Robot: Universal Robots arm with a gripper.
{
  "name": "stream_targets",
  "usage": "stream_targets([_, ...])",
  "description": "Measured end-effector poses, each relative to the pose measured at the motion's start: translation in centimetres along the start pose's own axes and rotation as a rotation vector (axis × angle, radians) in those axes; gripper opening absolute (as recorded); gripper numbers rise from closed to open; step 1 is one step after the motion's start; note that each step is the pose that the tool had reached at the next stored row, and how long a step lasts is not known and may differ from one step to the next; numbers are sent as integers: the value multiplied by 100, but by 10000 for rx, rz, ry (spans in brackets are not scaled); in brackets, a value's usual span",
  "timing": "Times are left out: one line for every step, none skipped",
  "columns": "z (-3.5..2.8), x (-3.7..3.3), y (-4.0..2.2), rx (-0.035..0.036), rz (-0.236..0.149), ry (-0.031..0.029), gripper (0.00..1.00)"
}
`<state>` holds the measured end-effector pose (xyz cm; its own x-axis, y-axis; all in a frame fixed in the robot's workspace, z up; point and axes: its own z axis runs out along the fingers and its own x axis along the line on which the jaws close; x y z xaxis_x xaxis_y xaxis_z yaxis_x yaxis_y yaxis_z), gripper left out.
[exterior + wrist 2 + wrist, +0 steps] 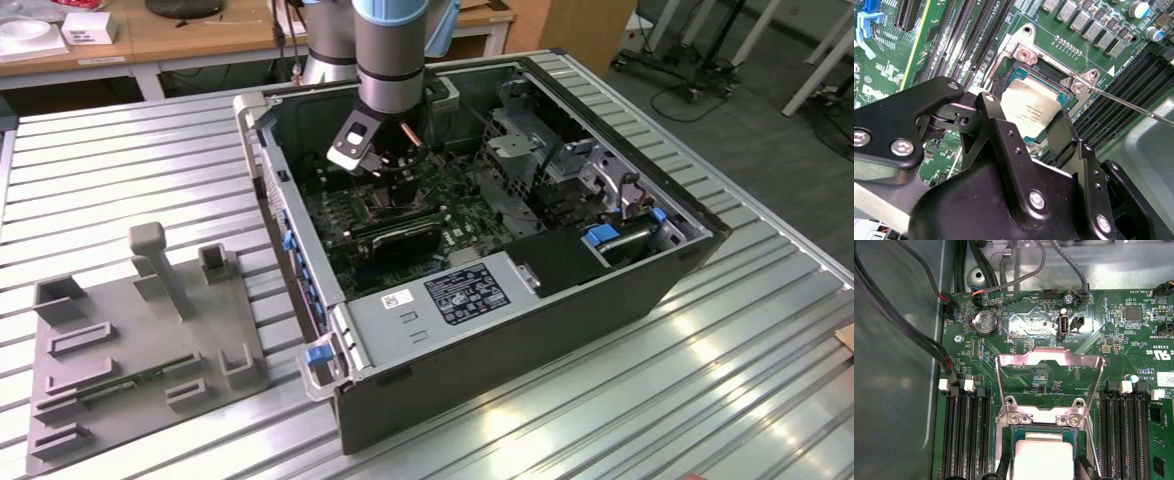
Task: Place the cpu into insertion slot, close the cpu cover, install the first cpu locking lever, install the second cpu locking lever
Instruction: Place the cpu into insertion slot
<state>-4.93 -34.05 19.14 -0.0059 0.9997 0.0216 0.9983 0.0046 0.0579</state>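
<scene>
End effector (1024, 112) astride cpu (1030, 106) at insertion slot (1021, 76), whether pinching cannot tell; arm (394, 60) vertical inside computer case (507, 360)

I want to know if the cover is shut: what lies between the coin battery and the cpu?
In the first wrist view the open cpu cover crosses that stretch, hinged beside the cpu; green board shows through its window.
</scene>
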Motion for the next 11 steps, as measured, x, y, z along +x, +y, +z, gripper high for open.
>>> stream_targets([0, 0, 0, 0, 0, 0, 62])
stream_targets([-1, 0, 0, 0, 0, 1, 62])
stream_targets([-5, 0, 0, -1, 1, 1, 62])
stream_targets([-12, 0, 1, -1, 0, 1, 62])
stream_targets([-18, 1, 1, -1, 0, 1, 62])
stream_targets([-25, 1, 2, -1, 0, 1, 62])
stream_targets([-34, 1, 2, -1, 0, 1, 62])
stream_targets([-45, 1, 3, -1, 0, 1, 62])
stream_targets([-57, 2, 4, -1, 0, 1, 62])
stream_targets([-70, 2, 4, 0, 0, 0, 62])
stream_targets([-82, 2, 5, -1, 1, 1, 62])
